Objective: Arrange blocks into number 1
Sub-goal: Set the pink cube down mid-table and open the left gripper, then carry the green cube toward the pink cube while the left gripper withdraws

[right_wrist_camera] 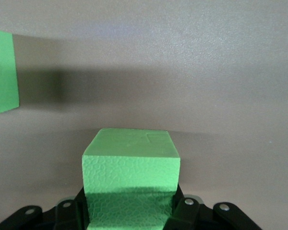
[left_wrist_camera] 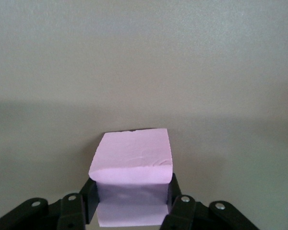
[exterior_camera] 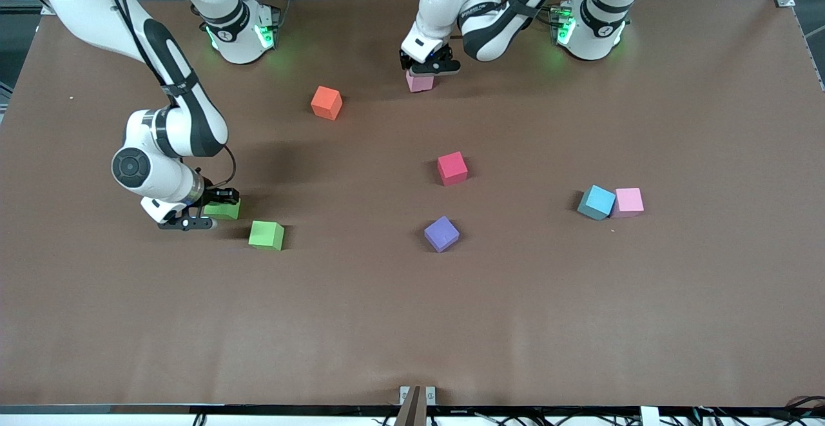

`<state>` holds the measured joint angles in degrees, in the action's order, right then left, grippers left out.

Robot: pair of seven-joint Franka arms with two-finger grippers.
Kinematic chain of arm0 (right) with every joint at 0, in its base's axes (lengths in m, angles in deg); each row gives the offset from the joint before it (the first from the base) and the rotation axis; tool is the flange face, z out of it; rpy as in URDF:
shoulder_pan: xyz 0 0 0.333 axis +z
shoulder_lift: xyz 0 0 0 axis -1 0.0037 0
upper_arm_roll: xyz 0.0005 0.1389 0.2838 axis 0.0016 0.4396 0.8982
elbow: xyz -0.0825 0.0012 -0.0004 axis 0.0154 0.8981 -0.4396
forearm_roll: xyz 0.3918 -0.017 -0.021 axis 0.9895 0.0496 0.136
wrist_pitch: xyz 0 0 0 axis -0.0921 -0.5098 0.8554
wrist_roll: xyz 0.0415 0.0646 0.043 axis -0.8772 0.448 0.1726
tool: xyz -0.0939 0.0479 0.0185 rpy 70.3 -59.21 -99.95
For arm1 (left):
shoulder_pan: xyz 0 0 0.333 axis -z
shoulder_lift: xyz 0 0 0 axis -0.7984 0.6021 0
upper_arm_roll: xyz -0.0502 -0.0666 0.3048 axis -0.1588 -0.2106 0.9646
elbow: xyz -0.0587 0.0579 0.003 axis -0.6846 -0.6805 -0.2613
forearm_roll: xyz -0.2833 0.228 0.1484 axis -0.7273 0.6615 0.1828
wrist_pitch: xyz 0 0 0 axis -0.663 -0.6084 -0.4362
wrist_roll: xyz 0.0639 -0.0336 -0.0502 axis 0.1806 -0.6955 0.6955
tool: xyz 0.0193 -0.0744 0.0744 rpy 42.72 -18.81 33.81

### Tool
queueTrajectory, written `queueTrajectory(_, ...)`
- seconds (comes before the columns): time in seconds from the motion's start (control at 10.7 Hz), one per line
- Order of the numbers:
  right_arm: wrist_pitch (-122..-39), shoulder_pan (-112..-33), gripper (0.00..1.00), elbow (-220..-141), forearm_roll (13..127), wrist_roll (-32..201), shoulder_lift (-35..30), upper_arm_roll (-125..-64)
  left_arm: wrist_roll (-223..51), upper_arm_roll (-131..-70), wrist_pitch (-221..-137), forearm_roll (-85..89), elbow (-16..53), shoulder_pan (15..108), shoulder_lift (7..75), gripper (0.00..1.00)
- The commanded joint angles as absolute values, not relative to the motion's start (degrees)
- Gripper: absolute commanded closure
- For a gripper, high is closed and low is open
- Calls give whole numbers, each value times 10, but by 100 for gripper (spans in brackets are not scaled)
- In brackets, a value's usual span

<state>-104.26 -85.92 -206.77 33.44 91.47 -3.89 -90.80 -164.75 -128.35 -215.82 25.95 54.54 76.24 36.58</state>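
Brown table; cubes: two light green, red, purple, two pink, orange, teal-blue; arms white with black joints

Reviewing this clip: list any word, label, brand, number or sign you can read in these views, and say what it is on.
None can be read. The left arm has a dark marking along its white casing, too small to read. The blocks, among them the pink block in the left gripper and the green block in the right gripper, are blank, as is the table.
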Motion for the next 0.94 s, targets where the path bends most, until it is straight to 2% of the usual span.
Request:
queueTrajectory(0.0,-1027,-862,100,-2069,337,939,-53,-903,-1575,-1269,-2065,275,509,786,374,100)
queueTrajectory(0.28,-1011,-830,100,-2057,344,1002,-68,-899,-1472,-1264,-2040,183,484,812,374,100)
queueTrajectory(0.66,-1005,-747,100,-2044,344,1103,-86,-893,-1456,-1236,-2016,159,459,831,382,100)
queueTrajectory(0.84,-1005,-731,100,-2036,345,1156,-87,-863,-1456,-1225,-2016,158,451,844,394,100)
